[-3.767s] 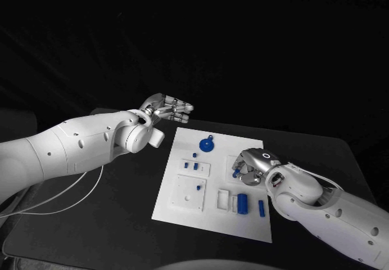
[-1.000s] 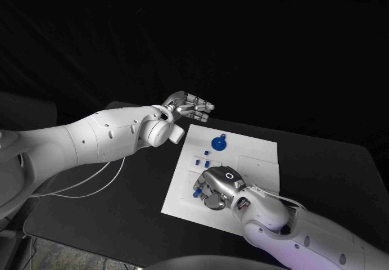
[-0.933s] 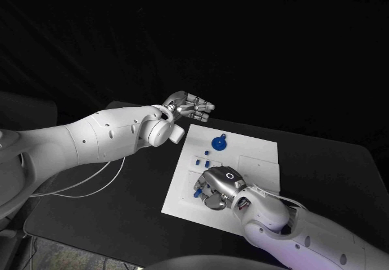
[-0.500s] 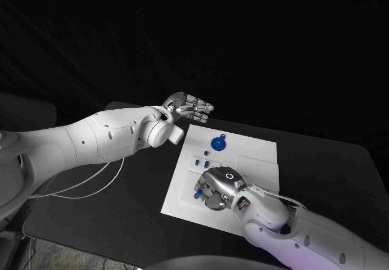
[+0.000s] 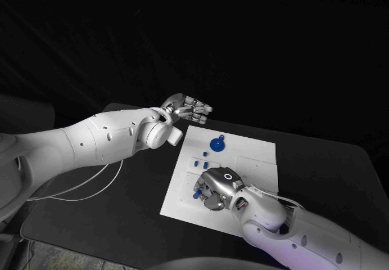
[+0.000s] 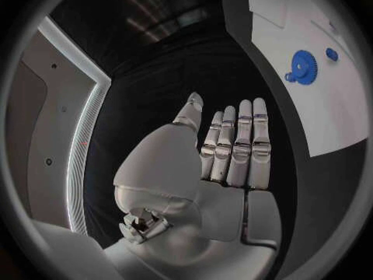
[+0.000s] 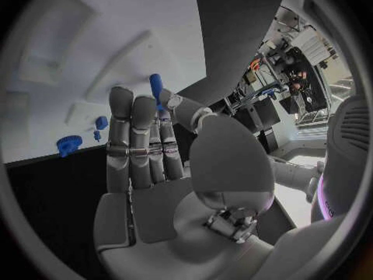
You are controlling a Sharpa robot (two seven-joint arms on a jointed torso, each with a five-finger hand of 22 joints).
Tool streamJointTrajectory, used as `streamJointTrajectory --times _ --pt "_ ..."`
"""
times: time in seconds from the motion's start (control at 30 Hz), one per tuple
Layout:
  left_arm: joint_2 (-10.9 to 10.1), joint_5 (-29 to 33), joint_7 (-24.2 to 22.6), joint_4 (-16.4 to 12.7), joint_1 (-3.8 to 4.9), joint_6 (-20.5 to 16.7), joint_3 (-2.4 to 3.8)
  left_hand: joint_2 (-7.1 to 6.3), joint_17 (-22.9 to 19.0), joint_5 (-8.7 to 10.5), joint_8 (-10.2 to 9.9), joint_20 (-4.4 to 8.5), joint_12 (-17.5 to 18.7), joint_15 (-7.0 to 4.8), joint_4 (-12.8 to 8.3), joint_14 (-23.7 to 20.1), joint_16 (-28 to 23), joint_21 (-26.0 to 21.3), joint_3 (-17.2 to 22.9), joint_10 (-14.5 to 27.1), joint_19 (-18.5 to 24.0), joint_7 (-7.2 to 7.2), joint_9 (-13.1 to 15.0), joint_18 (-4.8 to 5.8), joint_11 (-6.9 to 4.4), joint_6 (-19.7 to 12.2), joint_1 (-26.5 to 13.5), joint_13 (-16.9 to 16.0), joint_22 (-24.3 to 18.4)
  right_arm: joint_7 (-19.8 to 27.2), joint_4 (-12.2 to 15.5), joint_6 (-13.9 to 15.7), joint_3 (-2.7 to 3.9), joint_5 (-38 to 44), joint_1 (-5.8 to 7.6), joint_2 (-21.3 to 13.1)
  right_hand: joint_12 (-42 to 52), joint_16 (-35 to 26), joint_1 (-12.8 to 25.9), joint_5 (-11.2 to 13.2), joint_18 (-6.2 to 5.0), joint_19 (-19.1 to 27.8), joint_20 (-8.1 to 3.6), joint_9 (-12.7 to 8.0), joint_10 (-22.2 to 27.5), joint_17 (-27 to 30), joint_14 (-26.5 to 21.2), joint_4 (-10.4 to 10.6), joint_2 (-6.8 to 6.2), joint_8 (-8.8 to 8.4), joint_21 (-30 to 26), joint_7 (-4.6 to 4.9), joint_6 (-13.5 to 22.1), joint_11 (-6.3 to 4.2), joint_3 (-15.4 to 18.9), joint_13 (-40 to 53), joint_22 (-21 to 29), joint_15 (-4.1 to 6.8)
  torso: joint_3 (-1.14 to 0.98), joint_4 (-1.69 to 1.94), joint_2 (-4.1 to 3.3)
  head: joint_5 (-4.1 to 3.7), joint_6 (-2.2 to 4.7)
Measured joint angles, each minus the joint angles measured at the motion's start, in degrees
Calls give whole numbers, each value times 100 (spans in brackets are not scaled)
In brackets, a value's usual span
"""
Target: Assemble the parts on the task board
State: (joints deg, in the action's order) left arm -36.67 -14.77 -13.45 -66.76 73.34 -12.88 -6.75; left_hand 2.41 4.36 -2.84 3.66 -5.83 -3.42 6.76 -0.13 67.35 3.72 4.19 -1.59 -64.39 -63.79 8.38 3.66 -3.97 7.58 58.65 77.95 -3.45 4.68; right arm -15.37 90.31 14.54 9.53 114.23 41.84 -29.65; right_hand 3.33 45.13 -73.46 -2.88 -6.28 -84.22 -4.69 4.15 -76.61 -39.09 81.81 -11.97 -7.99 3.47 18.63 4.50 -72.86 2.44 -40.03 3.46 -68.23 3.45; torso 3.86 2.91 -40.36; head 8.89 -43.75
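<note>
The white task board (image 5: 247, 154) lies mid-table. A blue gear (image 5: 217, 144) sits on its far part, with two small blue pegs (image 5: 199, 163) nearer on the left. My right hand (image 5: 215, 188) is low over the board's near-left area, fingers curled down. A blue peg (image 5: 197, 193) sticks out beside its fingers. The right wrist view shows that peg (image 7: 156, 86) pinched between the thumb and a finger of my right hand (image 7: 148, 149). My left hand (image 5: 188, 108) hovers off the board's far-left corner. Its fingers are straight and hold nothing, as the left hand (image 6: 225, 155) shows in the left wrist view.
A white cable (image 5: 89, 183) loops on the black table under my left arm. My right forearm (image 5: 284, 225) covers the board's near-right part. The gear (image 6: 304, 66) and the board (image 6: 326, 112) lie ahead of my left hand's fingers.
Since the oldest frame the camera has shifted, and my right hand has moved from the board's right middle to its near-left part. Over the last second nothing has visibly moved.
</note>
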Motion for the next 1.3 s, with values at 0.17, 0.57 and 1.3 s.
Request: streamJointTrajectory --times 0.17,0.57,1.3 --pt "6 0 6 3 -1 5 0 0 0 0 0 0 0 0 0 0 0 0 0 0 0 2 0 0 0 -35 0 0 -2 -32 -10 2 -9 11 -9 -3 0 0 0 1 0 20 -18 -1 1 0 0 -17 0 -1 0 2 2 -1 -16 0 -7 0 0 -1 0 -4 5" --pt "5 0 27 10 -1 22 1 0 0 0 0 0 0 0 0 0 0 0 0 0 0 6 0 0 0 -36 0 0 -4 -78 -30 -111 -2 27 -2 3 -2 -2 0 5 0 20 -18 -4 3 -14 19 -24 -1 -5 0 6 7 -3 -8 5 -32 5 -2 -1 2 8 -4" --pt "44 0 64 28 -3 64 0 23 0 0 0 0 0 0 0 0 0 0 0 0 0 7 0 0 0 -35 -23 0 -3 -119 -188 -147 -98 153 48 242 -13 -4 27 -26 0 28 -9 -5 0 -14 20 -39 23 -1 -22 -19 11 -25 -21 9 -53 3 7 5 2 -27 -22"
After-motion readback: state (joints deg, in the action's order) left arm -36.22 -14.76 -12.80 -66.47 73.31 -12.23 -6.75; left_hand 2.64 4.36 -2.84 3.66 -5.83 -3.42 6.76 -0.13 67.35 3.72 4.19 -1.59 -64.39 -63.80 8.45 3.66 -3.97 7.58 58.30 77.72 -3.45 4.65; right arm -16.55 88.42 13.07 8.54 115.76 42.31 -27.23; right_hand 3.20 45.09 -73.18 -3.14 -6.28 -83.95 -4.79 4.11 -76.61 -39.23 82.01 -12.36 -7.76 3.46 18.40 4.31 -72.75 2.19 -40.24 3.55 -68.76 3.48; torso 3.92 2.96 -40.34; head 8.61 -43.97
